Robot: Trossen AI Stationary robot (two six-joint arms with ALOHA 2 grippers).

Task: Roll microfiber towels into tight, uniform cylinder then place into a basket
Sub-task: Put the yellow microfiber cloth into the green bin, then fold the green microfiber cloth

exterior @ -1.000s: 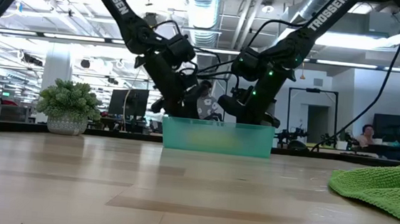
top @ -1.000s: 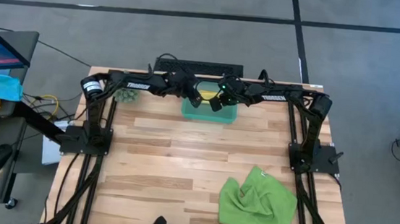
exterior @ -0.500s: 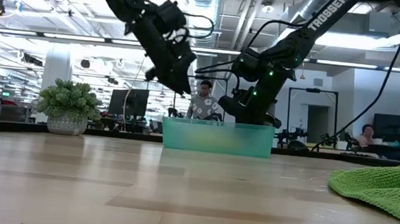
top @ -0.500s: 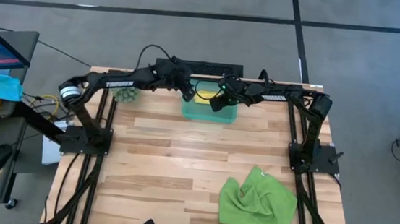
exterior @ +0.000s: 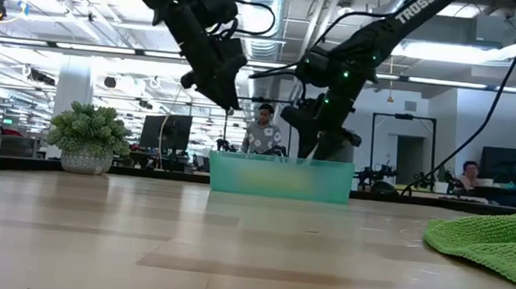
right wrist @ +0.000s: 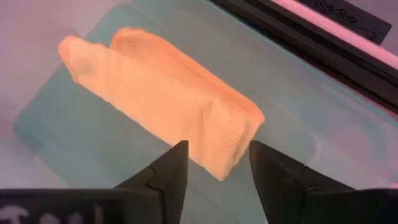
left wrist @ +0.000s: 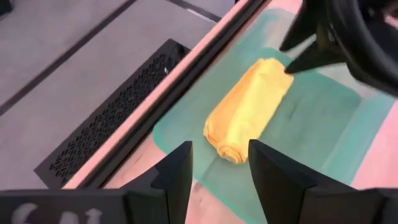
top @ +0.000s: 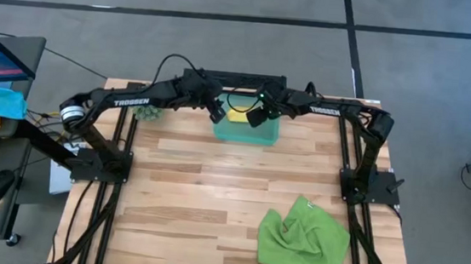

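The bright yellow microfiber towel (left wrist: 247,109), rolled into a cylinder, lies inside the shallow translucent teal plastic basket (top: 265,135) at the wooden table's (top: 196,188) 12 o'clock edge. The right gripper (right wrist: 214,165) hangs just above the roll, fingers spread and released. The left gripper (left wrist: 219,168) hovers over the basket's 9 o'clock end, also spread and empty. A crumpled light green microfiber towel (top: 303,236) lies near 5 o'clock.

Both arms outstretched, left gripper (top: 218,112) and right gripper (top: 255,117) raised, facing each other, fingers parted, empty.
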